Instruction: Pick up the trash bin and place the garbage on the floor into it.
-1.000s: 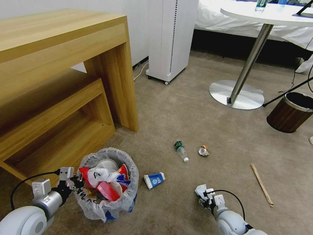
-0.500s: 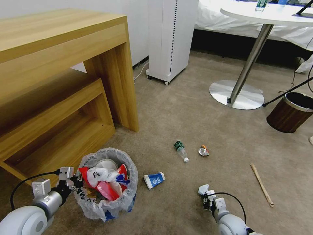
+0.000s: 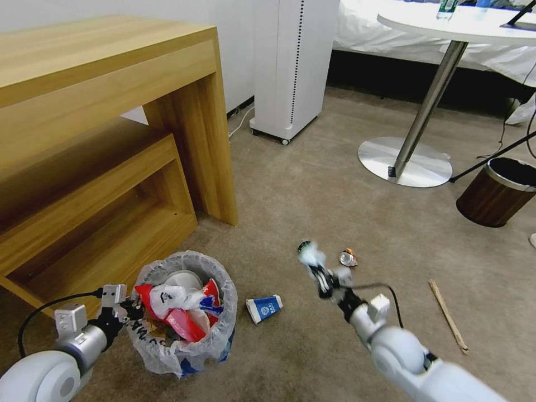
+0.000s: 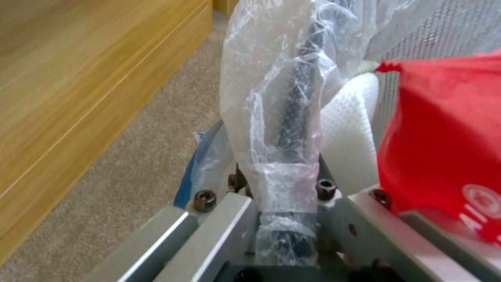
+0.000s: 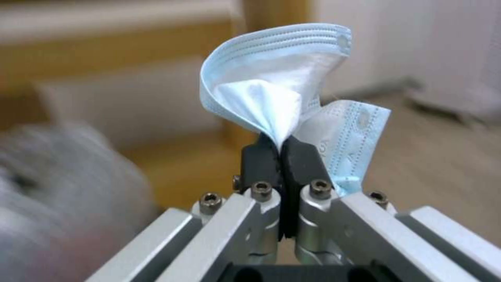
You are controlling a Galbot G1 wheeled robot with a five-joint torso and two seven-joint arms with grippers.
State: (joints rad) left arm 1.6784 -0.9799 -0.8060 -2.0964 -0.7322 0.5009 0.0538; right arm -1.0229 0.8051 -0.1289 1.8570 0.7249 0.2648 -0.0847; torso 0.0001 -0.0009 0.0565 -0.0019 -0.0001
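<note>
The biggest thing is the wooden desk (image 3: 106, 128), a boxy piece of light wood-grain boards with one lower shelf, standing at the left on the beige carpet (image 3: 312, 184). Behind are one white tower appliance (image 3: 293, 67) on small wheels and one round white table (image 3: 463, 25) on a metal pole and a flat round base. At the right edge stands one brown wood-grain bin (image 3: 497, 192) with a metal rim. The trash bin (image 3: 184, 315) stands upright near the desk's lower corner, its round mouth pointing up; it is lined with a crinkly translucent bag and is filled with red and white litter. The left gripper (image 3: 129, 310) is at the bin's left rim, and in the left wrist view its fingers (image 4: 292, 117) are closed on the rim, wrapped in the plastic bag. The right gripper (image 3: 319, 273) is raised over the carpet between the bin and the other litter, its two dark pads (image 5: 261, 156) pressed together on one light blue face mask (image 5: 274, 94), a soft pleated cloth that stands up from the pads. On the floor lie one blue-white carton (image 3: 264, 307), just right of the bin, its long axis pointing roughly left to right, one small crushed can-like piece (image 3: 348, 258), and one thin wooden stick (image 3: 448, 316) with its long axis running from upper left to lower right.
</note>
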